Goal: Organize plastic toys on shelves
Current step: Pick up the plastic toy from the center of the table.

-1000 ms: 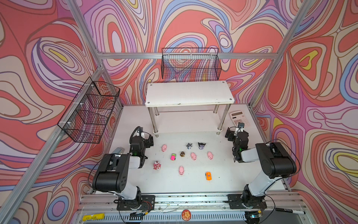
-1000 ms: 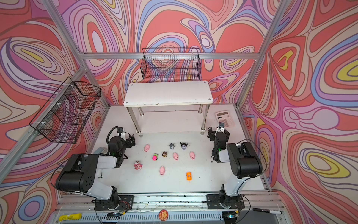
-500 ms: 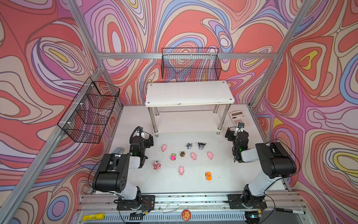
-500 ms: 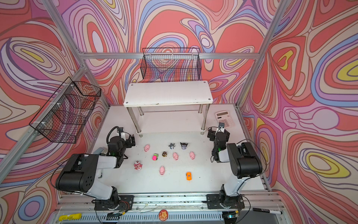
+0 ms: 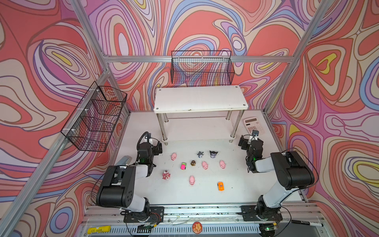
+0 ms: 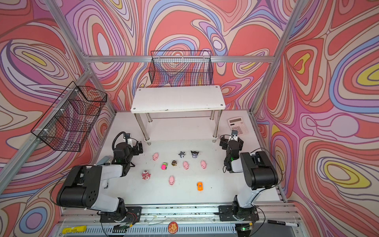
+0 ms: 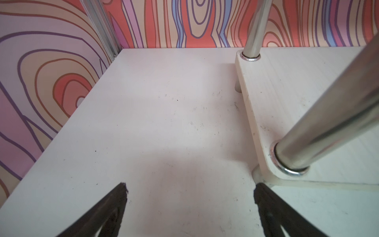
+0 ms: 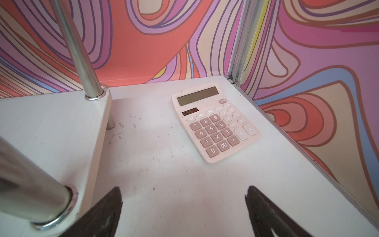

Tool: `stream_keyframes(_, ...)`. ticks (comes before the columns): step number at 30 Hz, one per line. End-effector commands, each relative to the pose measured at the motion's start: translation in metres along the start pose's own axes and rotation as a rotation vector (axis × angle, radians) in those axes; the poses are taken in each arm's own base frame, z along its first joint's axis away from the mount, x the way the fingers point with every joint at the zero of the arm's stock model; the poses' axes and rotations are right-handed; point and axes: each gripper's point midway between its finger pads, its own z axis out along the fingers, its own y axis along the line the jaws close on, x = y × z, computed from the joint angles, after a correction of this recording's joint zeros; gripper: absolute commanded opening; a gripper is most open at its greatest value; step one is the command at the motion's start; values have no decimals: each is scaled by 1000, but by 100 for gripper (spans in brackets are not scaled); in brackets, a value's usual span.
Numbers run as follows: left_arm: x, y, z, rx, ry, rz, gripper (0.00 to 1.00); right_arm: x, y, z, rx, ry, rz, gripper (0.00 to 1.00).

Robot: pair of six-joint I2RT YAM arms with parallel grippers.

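Left arm has shifted slightly since a second ago: left hand and right hand both wide open, empty, plastic toys scattered on bench before shelves.

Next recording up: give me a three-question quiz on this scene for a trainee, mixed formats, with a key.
1. True or false: a toy already sits on the shelves.
2. How many pink pigs lie on the table? A two, B four, C six.
3. Fill in: the open right end effector faces a pink-keyed ___.
Key: 1 false; 2 B; 3 calculator.
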Motion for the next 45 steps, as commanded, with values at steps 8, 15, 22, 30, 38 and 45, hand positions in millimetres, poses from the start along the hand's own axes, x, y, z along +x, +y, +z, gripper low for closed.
stream_keyframes(8, -42, 3, -18, -72, -17, 29, 100, -7, 1, -2, 9, -17, -8, 99)
stream_keyframes(15, -72, -11, -25, -79, -62, 79, 100, -8, 1, -1, 7, -16, -8, 98)
stream_keyframes(22, -73, -16, -27, -60, -60, 61, 100, -90, 10, 8, 19, 120, -35, 96)
stream_keyframes(30, -88, -24, -50, -78, -79, 19, 100, -97, 7, -30, 138, 292, 55, 98)
stream_keyframes(38, -87, -74, -83, 3, -18, 64, 98, -92, 47, -84, -14, 465, 148, 98)
stream_keyframes(45, -77, -130, -131, 199, 59, 98, 100, -79, 72, -131, -103, 589, 159, 92)
